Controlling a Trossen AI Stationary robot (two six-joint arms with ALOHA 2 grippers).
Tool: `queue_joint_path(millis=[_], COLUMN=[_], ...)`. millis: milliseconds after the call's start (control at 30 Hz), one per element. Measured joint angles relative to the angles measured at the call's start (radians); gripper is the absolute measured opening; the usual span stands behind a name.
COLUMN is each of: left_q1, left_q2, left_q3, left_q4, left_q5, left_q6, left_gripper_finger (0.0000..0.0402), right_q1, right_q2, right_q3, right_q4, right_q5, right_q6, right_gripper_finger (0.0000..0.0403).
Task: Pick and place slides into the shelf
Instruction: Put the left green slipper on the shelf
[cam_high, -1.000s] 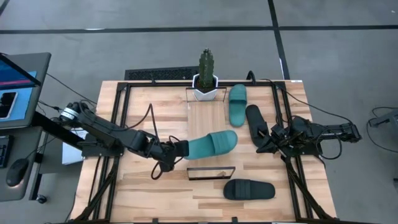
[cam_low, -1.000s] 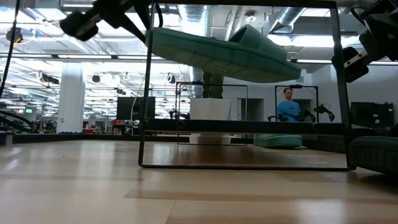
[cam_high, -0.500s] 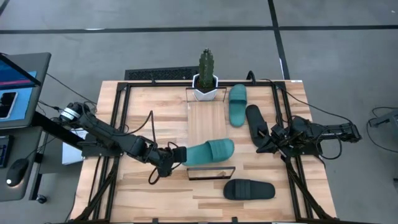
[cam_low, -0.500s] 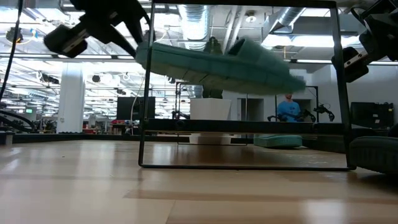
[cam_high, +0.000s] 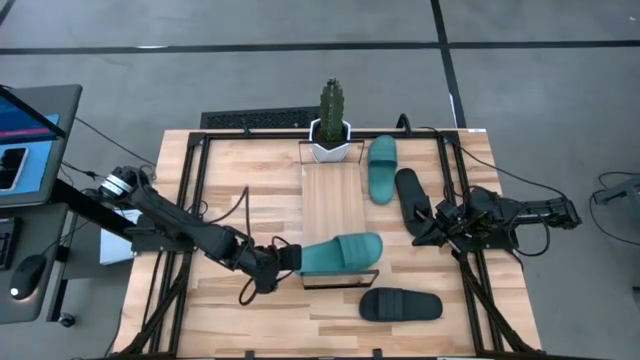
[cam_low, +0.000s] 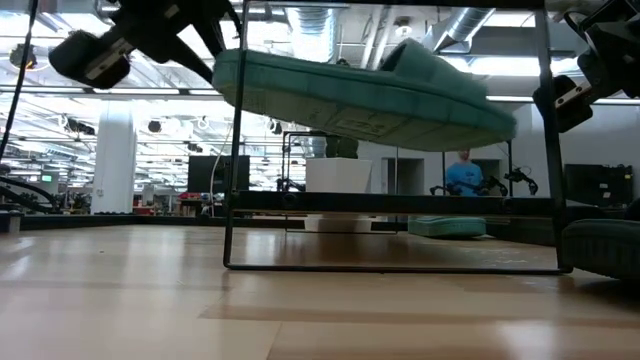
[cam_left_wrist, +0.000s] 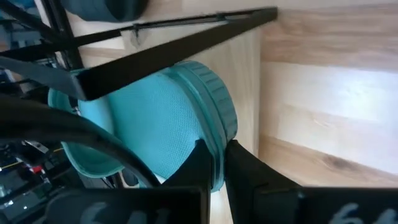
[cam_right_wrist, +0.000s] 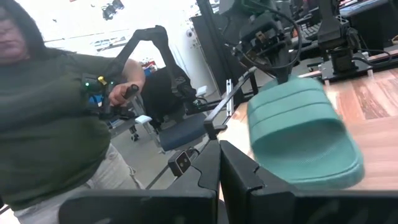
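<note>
A teal slide (cam_high: 342, 252) hangs over the near end of the shelf (cam_high: 330, 195), just above its near wire frame (cam_high: 340, 285). My left gripper (cam_high: 288, 257) is shut on its heel end. The low view shows the same slide (cam_low: 360, 90) above the frame's bar (cam_low: 235, 150). A second teal slide (cam_high: 381, 168) lies sole down on the table, right of the shelf. One black slide (cam_high: 410, 196) lies beside my right gripper (cam_high: 422, 230), which is shut and waits at the right. Another black slide (cam_high: 400, 305) lies near the front edge. My left gripper pinches the teal slide's heel rim (cam_left_wrist: 217, 134) between its two fingers, one finger (cam_left_wrist: 196, 165) on the footbed side and one on the sole side. The fingers come from the table's left, slanting down. The slide is lifted clear, sole down, toe toward the right and dipped slightly.
A white pot with a cactus (cam_high: 331, 125) stands at the shelf's far end. Black frame rails (cam_high: 195, 200) run along the table's left and right sides. A person (cam_right_wrist: 50, 118) sits beyond the table. A screen (cam_high: 25, 130) stands off the left edge.
My left gripper has gone toward the table's near edge and a little down, still shut on the teal slide. The slide has come from above the shelf's middle to above its near wire frame, staying clear, its toe swung from the far right toward the right.
</note>
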Motion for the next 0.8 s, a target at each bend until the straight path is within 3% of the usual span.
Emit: queue_joint_path(millis=[800], left_q1=[0.016], left_q2=[0.073], left_q3=[0.001], left_q4=[0.078], left_q5=[0.06], left_q6=[0.07], left_gripper_finger=[0.0007], right_q1=[0.0], right_q2=[0.001], right_q3=[0.0], right_q4=[0.0], right_q5=[0.0], right_q6=[0.0], right_gripper_finger=[0.0])
